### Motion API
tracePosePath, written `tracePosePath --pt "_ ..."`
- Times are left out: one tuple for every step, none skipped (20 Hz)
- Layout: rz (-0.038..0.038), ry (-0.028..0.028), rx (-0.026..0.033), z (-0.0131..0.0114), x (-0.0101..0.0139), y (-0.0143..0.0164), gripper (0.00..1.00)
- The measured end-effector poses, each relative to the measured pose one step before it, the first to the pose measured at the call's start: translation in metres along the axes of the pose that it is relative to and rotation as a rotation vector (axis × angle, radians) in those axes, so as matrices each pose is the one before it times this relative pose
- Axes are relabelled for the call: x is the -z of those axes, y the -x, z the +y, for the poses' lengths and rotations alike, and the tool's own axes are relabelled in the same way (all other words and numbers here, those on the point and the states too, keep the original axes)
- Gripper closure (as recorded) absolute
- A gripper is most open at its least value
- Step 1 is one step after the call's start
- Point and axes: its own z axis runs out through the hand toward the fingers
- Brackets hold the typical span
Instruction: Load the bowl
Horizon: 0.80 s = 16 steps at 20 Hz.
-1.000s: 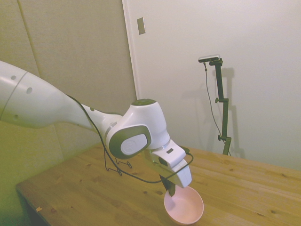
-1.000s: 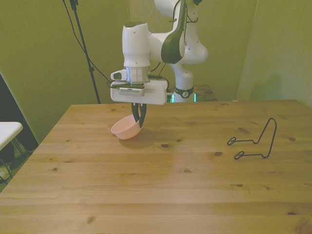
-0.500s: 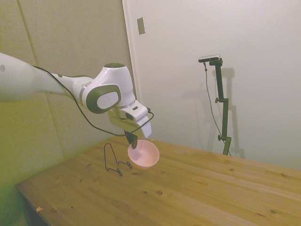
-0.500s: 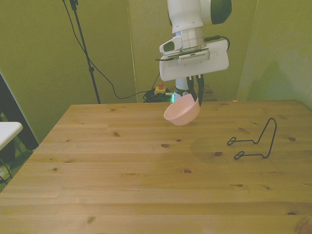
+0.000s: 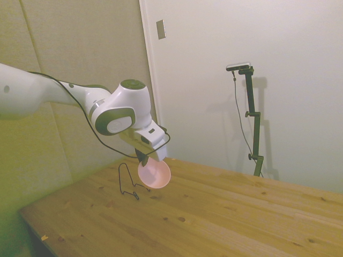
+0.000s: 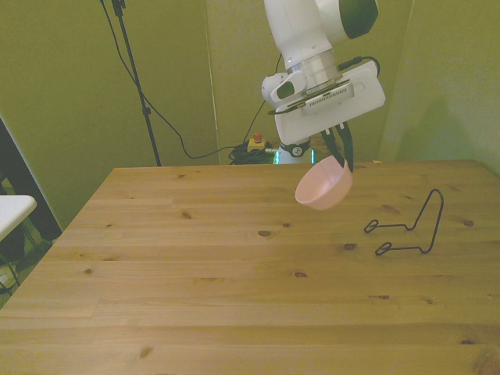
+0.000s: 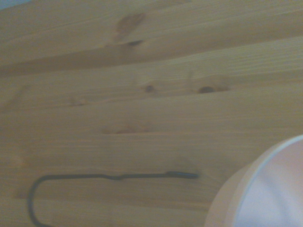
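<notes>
The jaws are pinching the bowl (image 6: pixel 324 186) by its rim, holding it tilted in the air above the bench (image 6: pixel 234 297), near the wire rack (image 6: pixel 408 226), likely so it can slot into that rack.

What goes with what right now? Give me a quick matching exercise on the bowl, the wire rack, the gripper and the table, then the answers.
Things:
1. bowl
2. wire rack
3. gripper
4. table

States:
A. standing on the wood at the front view's right
B. held tilted in the air
C. pale wood, carrying only the rack
D. shut on the bowl's rim

Pairs: 1-B, 2-A, 3-D, 4-C
</notes>
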Motion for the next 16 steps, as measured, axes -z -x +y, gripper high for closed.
tracePosePath --pt "-0.02433 -0.03386 0.00495 0.00029 -0.00385 0.00057 1.0" --pt "-0.03004 -0.03164 0.00495 -0.00019 -0.00405 0.00104 1.0" --pt "-0.02977 -0.03022 0.0056 -0.00032 -0.00419 0.00126 1.0" --pt "-0.02635 -0.02585 0.00393 -0.00028 -0.00374 0.0011 1.0" --pt "-0.0352 -0.02837 0.00438 -0.0007 -0.00455 0.00154 1.0" --pt "-0.03674 -0.02766 0.00816 -0.00087 -0.00463 0.0019 1.0" --pt "-0.0323 -0.02363 0.01254 -0.00108 -0.00494 0.0013 1.0" --pt "-0.02597 -0.02589 0.02468 -0.00286 -0.00796 0.0 1.0" --pt "-0.00499 -0.00051 0.00146 0.00004 -0.00047 0.00025 1.0" --pt "-0.01047 -0.00457 0.00448 -0.00008 -0.00087 0.00031 1.0" --pt "-0.01152 -0.0124 0.00566 -0.00011 -0.00121 -0.00048 1.0" --pt "-0.00854 -0.01495 0.00596 0.00081 -0.00156 -0.00143 1.0" --pt "-0.00376 -0.01139 0.0067 0.00184 -0.00239 -0.00255 1.0" --pt "-0.006 -0.0128 0.00408 0.00196 -0.00334 -0.00247 1.0" --pt "-0.00827 -0.00959 0.00473 0.0021 -0.00386 -0.00223 1.0" --pt "-0.01072 -0.00815 0.0032 0.00202 -0.00448 -0.00205 1.0"
